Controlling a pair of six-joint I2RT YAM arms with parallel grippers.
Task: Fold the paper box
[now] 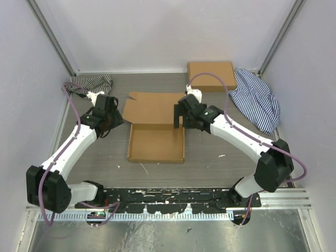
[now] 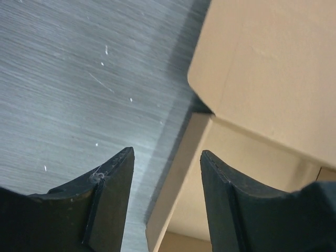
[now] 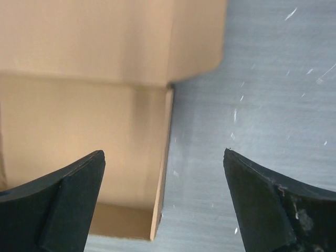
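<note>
The paper box (image 1: 156,143) lies mid-table as a shallow brown tray with its lid flap (image 1: 155,107) open flat behind it. My left gripper (image 1: 115,118) is open at the tray's back left corner. In the left wrist view (image 2: 167,157) its jaws straddle the tray's left wall (image 2: 173,178) without closing on it. My right gripper (image 1: 178,116) is open wide at the tray's back right corner. In the right wrist view (image 3: 164,152) the tray's right wall (image 3: 163,178) stands between the jaws, nearer the left finger (image 3: 79,194).
A smaller ready-made brown box (image 1: 211,75) sits at the back right. One striped cloth (image 1: 257,100) lies right of it and another (image 1: 89,84) at the back left. White walls and metal posts enclose the table.
</note>
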